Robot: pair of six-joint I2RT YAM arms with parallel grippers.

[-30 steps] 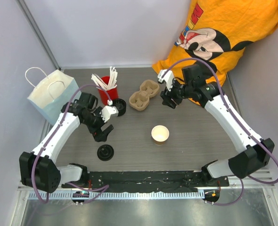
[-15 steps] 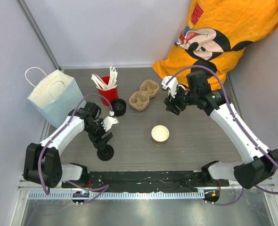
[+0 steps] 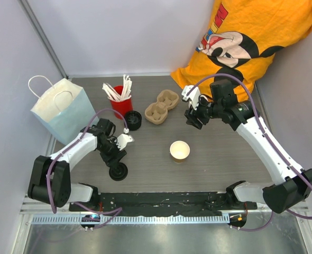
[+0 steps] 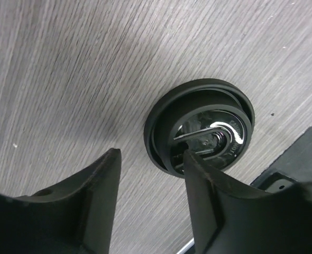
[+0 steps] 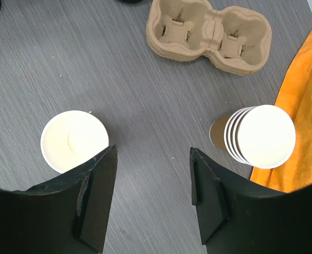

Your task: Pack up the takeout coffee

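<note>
lid (image 4: 198, 127) looks light, slick: pinch its rim. cup (image 3: 180, 151) likely crushes. left jaws apart at that rim, right jaws apart, empty.

left arm (image 3: 71, 152), right arm (image 3: 262, 140): white shells, black joints, purple cables (image 3: 219, 75) (one each), matte black fingers (image 4: 98, 206)

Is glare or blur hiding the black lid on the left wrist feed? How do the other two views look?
Left wrist: the lid is sharp, with one bright glare streak on its glossy centre; its rim reads clearly. Right wrist: even light, the open cup is crisp, but the top of the cup stack is washed out white. Top external: sharp, soft shadows only.
</note>
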